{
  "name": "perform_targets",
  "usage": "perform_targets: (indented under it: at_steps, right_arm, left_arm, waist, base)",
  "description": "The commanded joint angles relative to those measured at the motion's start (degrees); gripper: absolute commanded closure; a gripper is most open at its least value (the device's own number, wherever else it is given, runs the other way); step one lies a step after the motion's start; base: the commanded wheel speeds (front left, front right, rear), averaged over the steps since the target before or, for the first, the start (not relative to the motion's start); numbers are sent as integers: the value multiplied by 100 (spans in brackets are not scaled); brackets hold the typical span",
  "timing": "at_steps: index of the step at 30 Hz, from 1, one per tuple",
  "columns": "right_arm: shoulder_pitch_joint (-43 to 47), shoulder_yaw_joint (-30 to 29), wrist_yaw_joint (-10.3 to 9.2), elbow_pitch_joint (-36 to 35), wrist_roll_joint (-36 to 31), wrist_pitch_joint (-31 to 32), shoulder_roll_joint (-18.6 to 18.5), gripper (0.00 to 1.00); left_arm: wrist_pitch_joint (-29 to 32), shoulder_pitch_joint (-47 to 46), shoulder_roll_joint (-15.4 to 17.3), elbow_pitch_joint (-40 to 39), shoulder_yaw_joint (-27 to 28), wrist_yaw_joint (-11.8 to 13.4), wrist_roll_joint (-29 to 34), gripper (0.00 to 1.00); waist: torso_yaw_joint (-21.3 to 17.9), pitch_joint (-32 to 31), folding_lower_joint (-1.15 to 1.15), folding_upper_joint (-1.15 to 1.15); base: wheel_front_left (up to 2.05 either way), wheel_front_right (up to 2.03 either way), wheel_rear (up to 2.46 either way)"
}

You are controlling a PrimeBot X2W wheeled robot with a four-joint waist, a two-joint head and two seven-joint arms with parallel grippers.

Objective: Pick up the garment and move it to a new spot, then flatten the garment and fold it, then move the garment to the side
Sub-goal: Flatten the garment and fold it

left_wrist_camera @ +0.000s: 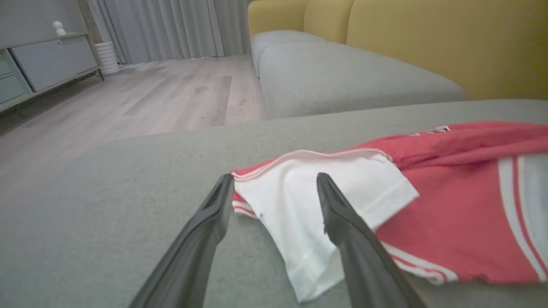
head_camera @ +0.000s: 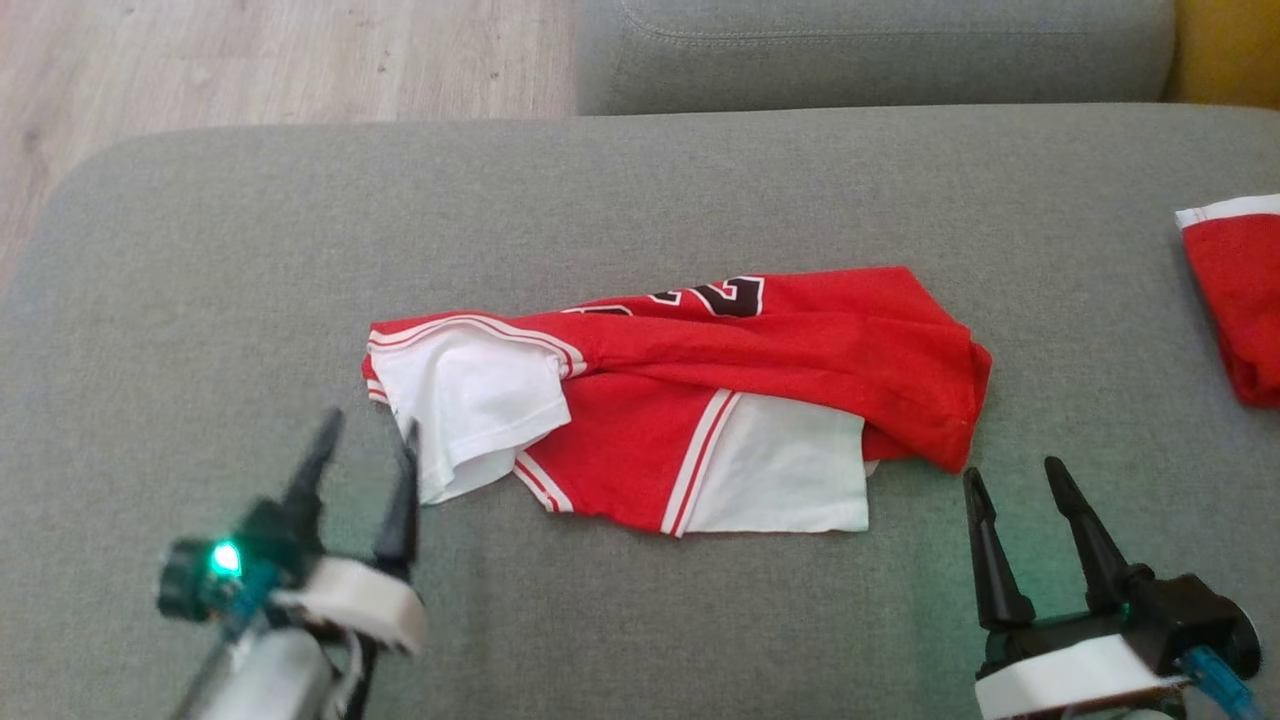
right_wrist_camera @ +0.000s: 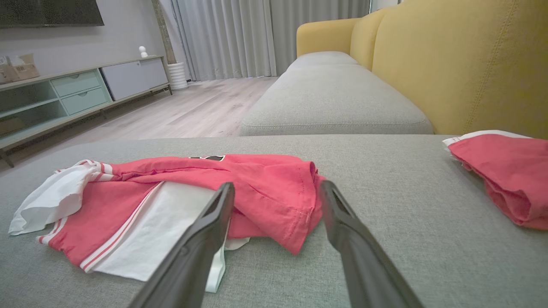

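- Head view: a grey seat (head_camera: pixel 640 180) is being used as the work surface.
- The garment (head_camera: pixel 760 380), red and white, is being left crumpled near the seat's middle. Nothing is being flattened or folded yet, so most of the task is judged to be outstanding; whether the first move is done cannot be told.
- A second red cloth (head_camera: pixel 1240 310) is being kept well apart, at the right edge.
- The left gripper (head_camera: pixel 370 422) is being held parted and empty at the garment's white end.
- The right gripper (head_camera: pixel 1013 472) is being held parted and empty beside its red end.
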Motion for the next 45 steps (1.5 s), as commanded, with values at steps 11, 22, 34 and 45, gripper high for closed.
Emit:
perform_targets:
  at_steps: [11,22,34,45]
  right_arm:
    - [-154,249,21,-157,13,-61,-110,0]
    - [-263,268,21,-137,39,-61,-204,0]
    - [-246,161,21,-72,101,-61,-166,0]
    - [-721,397,21,675,1024,-61,-207,0]
  left_arm:
    - [-30,265,-474,456,226,189,293,0]
    - [-30,-193,-730,1446,521,131,262,0]
    - [-13,-398,-814,2127,675,-280,11,100]
    - [-29,-170,-158,110,1570,136,590,100]
  waist:
    - [-21,48,0,0]
    - [-291,215,0,0]
    - [-318,176,0,0]
    - [-40,242,0,0]
  base:
    - [0,0,0]
    - [0,0,0]
    - [0,0,0]
    - [0,0,0]
